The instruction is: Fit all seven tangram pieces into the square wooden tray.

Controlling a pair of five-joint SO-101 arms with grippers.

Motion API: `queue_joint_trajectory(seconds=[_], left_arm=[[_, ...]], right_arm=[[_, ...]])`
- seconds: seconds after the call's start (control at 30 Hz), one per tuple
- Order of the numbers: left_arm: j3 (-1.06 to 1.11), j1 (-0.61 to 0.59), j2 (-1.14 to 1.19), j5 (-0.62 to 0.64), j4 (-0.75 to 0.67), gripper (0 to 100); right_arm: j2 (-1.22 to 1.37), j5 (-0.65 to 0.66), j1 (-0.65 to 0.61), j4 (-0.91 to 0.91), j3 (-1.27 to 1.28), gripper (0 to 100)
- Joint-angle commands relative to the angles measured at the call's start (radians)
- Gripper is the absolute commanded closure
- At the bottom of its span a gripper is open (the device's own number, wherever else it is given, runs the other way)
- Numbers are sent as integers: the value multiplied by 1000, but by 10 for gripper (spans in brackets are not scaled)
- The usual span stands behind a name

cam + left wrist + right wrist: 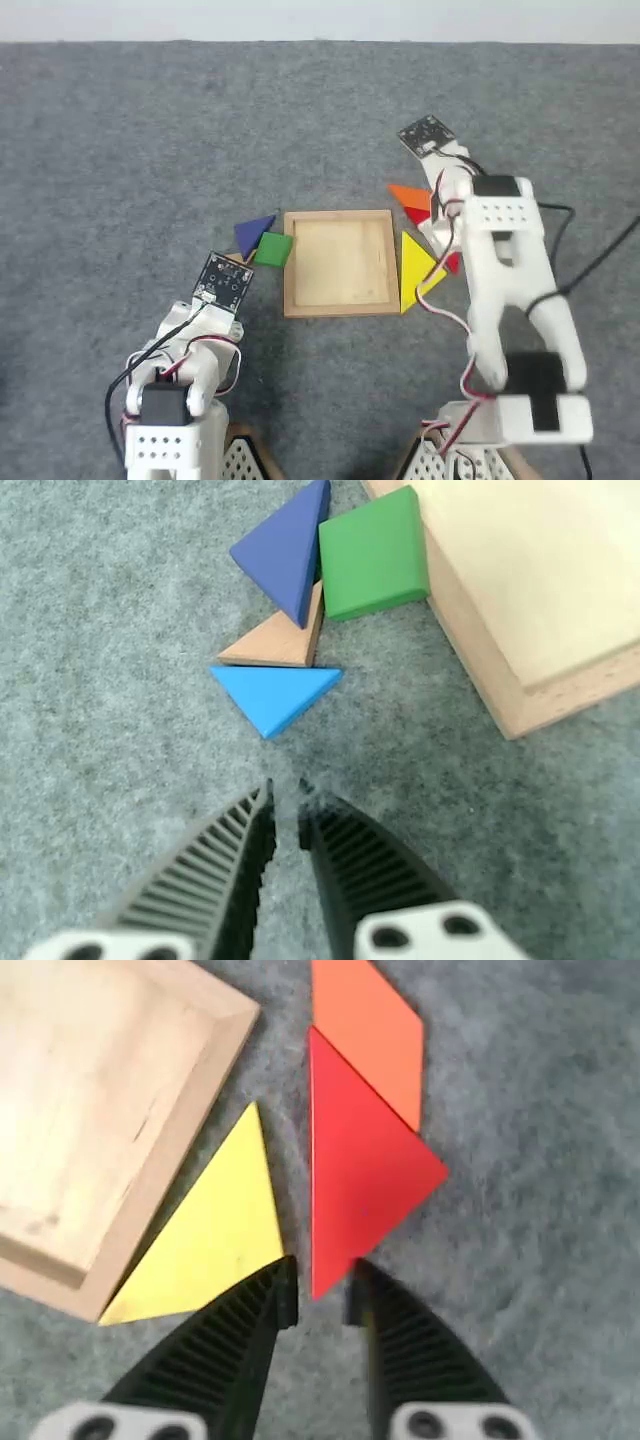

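The square wooden tray [340,214] lies mid-table with nothing in it. Off its left side, a dark blue triangle [285,550], a green square [373,555], a tan triangle [285,640] and a light blue triangle [275,692] lie close together. My left gripper [287,798] hangs shut just short of the light blue triangle and holds nothing. Off the tray's right side lie a yellow triangle [215,1225], a red triangle [360,1165] and an orange parallelogram [370,1020]. My right gripper [320,1295] is narrowly open, its tips straddling the red triangle's near corner.
Grey carpet covers the table. In the high view the green square [273,249] touches the tray's left edge and the yellow triangle [413,268] lies along its right edge. The right arm [505,260] covers part of the red triangle.
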Motion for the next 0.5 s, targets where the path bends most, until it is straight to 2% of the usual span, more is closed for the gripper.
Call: queue_joint_trajectory(seconds=[0.0,0.13,0.2,0.47], left_arm=[[-8,-3,-3,3,5,958],[-8,-3,-3,3,5,958],[-8,-3,-3,3,5,958],[-8,-3,-3,3,5,958]], right_arm=[[42,60,5,-7,-101,754],[105,166,-1,-7,-118,615],[134,215,-2,-4,-117,581],[180,129,7,-74,-120,582]])
